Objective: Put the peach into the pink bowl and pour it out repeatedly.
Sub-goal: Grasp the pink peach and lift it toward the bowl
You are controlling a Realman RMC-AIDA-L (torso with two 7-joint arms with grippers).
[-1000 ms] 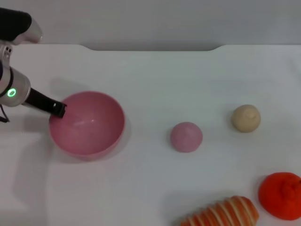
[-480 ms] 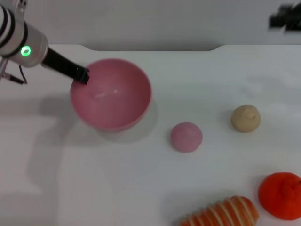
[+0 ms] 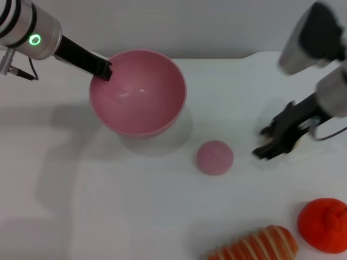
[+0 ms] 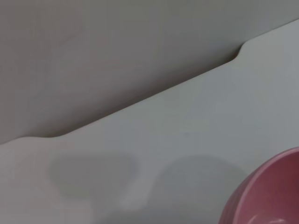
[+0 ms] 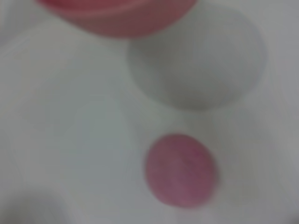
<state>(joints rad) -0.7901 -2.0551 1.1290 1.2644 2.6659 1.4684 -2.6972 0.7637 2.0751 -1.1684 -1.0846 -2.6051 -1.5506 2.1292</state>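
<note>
A white table (image 3: pixel 135 216) with a notched far edge meets a grey wall, and near its front edge on the right lie an orange-red fruit (image 3: pixel 323 225) and a striped bread-like piece (image 3: pixel 255 246). The left gripper (image 3: pixel 103 70) is clamped on the rim of the pink bowl (image 3: pixel 138 92), holding it raised and tilted above its shadow. The peach (image 3: pixel 215 157) rests on the table between the bowl and the right gripper (image 3: pixel 271 143), whose fingers are apart and hold nothing, just beside the peach.

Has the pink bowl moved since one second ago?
Yes. The pink bowl, held at its rim by the left gripper, moved up and toward the table's far edge.
</note>
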